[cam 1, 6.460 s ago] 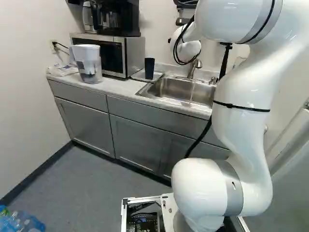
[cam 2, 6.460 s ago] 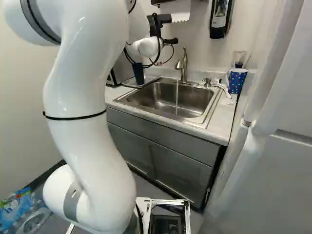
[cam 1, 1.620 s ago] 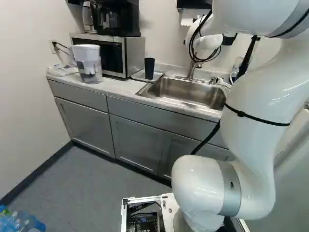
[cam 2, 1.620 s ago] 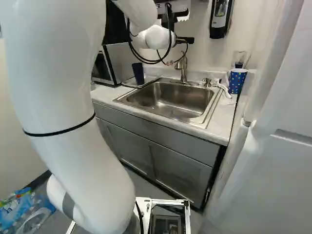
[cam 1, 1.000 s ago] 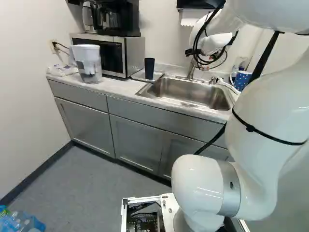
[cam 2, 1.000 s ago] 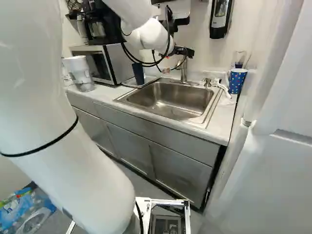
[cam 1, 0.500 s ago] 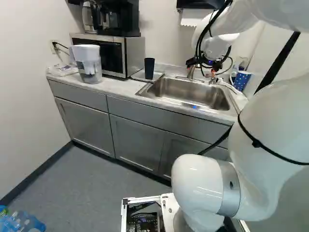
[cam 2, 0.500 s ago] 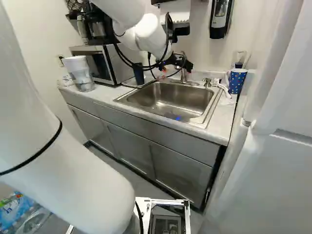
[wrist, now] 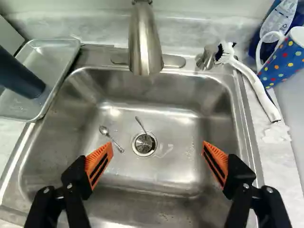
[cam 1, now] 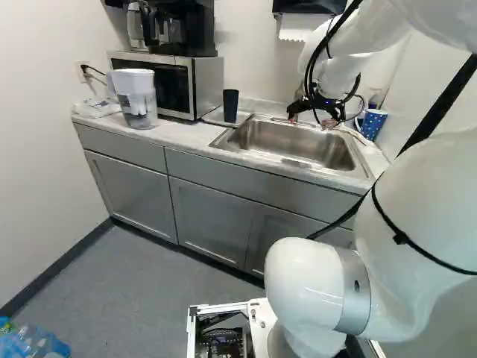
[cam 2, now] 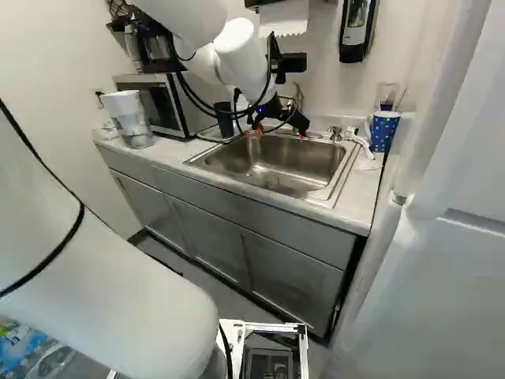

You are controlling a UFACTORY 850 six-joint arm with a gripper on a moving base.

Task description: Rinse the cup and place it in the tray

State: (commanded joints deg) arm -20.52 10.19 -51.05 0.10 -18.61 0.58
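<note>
A pincer (cam 2: 280, 133) hangs over a steel sink (wrist: 166, 183), its two fingers spread wide, with their orange pads (wrist: 98, 164) well apart. The cup, dark blue (wrist: 20, 76), is outside the pincer's grasp: it stands upright in the shallow metal tray (wrist: 66, 51), on the counter beyond the finger to the robot's left. Beneath and ahead of the pincer, between the lines of its fingers, a small spoon (wrist: 111, 139) lies on the sink floor beside the round drain (wrist: 144, 144). The faucet (wrist: 145, 45) rises farther ahead. Beyond the finger to the robot's right, a white-handled brush (wrist: 259, 89) lies along the sink's edge, and near it stands a blue mug with coloured dots (wrist: 285, 59).
</note>
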